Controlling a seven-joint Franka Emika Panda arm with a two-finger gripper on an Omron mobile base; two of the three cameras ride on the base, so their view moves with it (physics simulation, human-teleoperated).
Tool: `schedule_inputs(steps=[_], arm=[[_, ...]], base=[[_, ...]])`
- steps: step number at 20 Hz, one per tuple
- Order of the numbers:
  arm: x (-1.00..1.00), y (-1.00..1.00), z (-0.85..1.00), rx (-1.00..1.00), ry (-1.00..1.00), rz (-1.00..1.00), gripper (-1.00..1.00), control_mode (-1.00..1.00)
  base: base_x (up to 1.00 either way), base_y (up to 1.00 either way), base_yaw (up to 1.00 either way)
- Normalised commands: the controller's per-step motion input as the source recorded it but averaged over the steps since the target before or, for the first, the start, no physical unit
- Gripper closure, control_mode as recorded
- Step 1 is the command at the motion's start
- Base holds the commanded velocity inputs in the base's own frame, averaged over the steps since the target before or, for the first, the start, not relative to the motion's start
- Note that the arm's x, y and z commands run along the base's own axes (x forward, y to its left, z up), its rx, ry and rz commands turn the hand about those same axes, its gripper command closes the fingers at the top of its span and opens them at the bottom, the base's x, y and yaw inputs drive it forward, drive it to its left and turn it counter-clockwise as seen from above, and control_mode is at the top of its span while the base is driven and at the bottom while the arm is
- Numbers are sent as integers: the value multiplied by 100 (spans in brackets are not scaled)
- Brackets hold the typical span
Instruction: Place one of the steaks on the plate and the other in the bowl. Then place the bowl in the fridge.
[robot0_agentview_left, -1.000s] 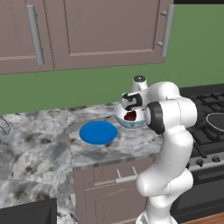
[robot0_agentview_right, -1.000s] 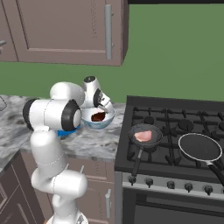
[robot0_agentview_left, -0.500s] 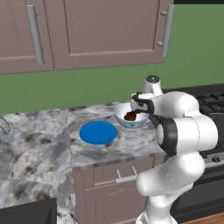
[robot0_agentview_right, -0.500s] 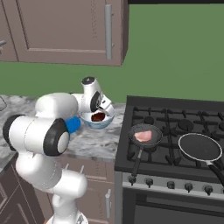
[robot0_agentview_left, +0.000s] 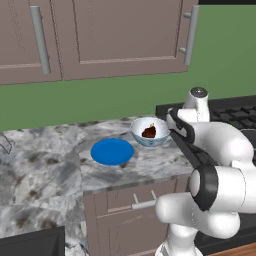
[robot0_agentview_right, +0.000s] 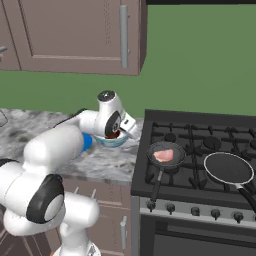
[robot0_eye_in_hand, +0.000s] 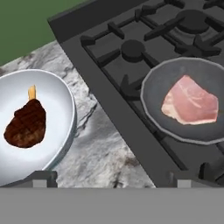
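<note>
The white bowl (robot0_agentview_left: 141, 127) stands on the counter beside the stove, with the dark reddish-brown steak (robot0_agentview_left: 149, 132) lying in it. The bright blue plate (robot0_agentview_left: 112, 151) lies bare to its left. On the stove the pale pink steak (robot0_eye_in_hand: 190, 105) rests in a black pan (robot0_agentview_right: 165, 148). My gripper (robot0_eye_in_hand: 113, 179) hangs open and holds nothing, above the counter strip between the bowl (robot0_eye_in_hand: 54, 98) and the stove's edge. In the right base view my gripper (robot0_agentview_right: 128, 130) covers part of the bowl (robot0_agentview_right: 114, 143). The fridge is out of view.
A second black pan (robot0_agentview_right: 229, 168), with nothing in it, sits on the stove's right burners. The stove (robot0_eye_in_hand: 131, 26) has raised black grates. Brown wall cabinets (robot0_agentview_left: 115, 35) hang above the marble counter (robot0_agentview_left: 45, 170), and drawers sit below its front edge.
My hand has swung from over the bowl toward the stove, and the elbow has shifted with it. The dark steak stays in the bowl. The jaws stay open.
</note>
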Motion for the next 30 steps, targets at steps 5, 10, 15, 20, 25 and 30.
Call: schedule_inputs(steps=[5, 10, 15, 20, 25, 30], arm=[[2, -93, 17, 0, 13, 0, -100, -100], [38, -94, -1, 5, 30, 0, -100, -100], [32, -68, -7, 4, 34, 0, -100, -100], [4, -17, -30, 6, 21, 0, -100, -100], [0, -1, -35, 5, 9, 1, -100, -100], [3, -2, -36, 2, 4, 0, -100, -100]], base=[[0, 0, 0], [0, 0, 0], [0, 0, 0], [0, 0, 0], [0, 0, 0], [0, 0, 0]])
